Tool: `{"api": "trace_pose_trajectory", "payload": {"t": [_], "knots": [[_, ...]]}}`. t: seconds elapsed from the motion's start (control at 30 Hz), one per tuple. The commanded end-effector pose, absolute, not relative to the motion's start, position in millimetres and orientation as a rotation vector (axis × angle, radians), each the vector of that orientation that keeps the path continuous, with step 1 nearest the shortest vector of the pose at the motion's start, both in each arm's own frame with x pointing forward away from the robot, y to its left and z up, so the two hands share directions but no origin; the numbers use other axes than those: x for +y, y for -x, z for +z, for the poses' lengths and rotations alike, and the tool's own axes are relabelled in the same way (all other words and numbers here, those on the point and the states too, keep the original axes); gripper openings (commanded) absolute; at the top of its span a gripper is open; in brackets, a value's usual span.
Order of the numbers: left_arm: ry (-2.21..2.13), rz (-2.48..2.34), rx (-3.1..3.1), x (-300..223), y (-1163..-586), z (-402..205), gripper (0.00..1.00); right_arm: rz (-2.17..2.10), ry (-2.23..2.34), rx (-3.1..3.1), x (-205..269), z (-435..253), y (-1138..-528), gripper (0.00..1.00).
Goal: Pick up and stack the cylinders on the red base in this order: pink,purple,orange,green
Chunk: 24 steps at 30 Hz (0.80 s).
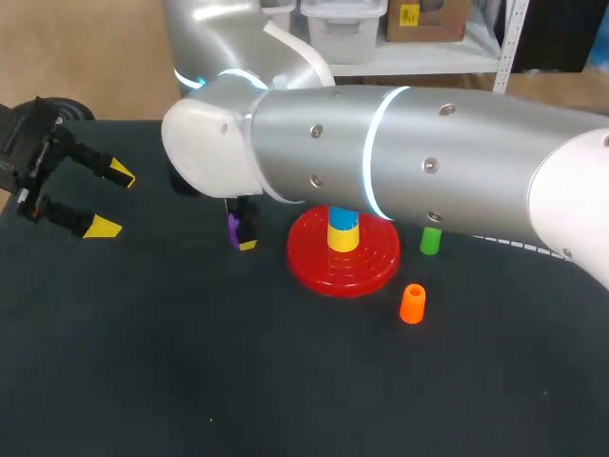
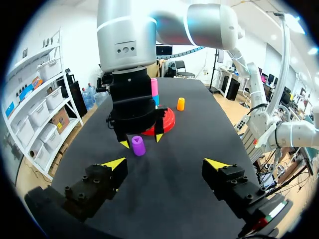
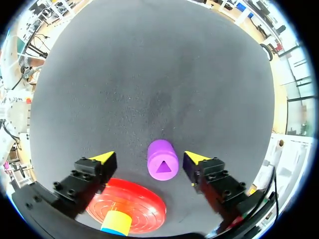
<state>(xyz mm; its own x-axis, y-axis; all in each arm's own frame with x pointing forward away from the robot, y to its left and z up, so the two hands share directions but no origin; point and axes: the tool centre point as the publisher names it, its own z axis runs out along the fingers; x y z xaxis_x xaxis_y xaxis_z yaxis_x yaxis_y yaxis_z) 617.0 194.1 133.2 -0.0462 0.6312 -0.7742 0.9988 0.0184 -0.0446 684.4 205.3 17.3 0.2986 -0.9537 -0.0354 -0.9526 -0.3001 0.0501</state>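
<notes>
The small purple plastic cylinder (image 3: 162, 159) stands upright on the black table mat (image 1: 190, 381), just beside the round red ribbed base (image 1: 314, 268), on the side toward my left arm. It is a short, smooth piece with a triangular hole in its top face, so it likely needs turning to seat properly. The right gripper (image 3: 149, 158) hangs over it with its yellow-tipped fingers spread, one on each side and neither touching. On the base, the pink cylinder (image 2: 154, 85) appears already seated above blue and yellow pieces, so I judge purple to be the step in hand. The next move calls for closing squarely on the purple body, lifting straight up and lining it up over the pink. The orange cylinder (image 1: 412, 303) and green cylinder (image 1: 430, 240) stand on the base's right side. The left gripper (image 1: 105, 202) sits well apart, fingers spread and empty.
</notes>
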Motion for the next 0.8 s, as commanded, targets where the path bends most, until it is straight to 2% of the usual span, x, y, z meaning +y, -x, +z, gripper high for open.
{"api": "trace_pose_trajectory", "payload": {"t": [0.03, 0.8], "knots": [[-1.667, -0.837, 1.731, 194.8, -616.1, 132.4, 1.0, -0.094, -2.522, -1.849, 202.9, 16.4, -682.1, 0.0], [-1.667, -0.837, 1.731, 194.8, -616.1, 132.4, 1.0, -0.121, -2.535, -1.839, 202.2, 17.2, -684.9, 0.0]]}}
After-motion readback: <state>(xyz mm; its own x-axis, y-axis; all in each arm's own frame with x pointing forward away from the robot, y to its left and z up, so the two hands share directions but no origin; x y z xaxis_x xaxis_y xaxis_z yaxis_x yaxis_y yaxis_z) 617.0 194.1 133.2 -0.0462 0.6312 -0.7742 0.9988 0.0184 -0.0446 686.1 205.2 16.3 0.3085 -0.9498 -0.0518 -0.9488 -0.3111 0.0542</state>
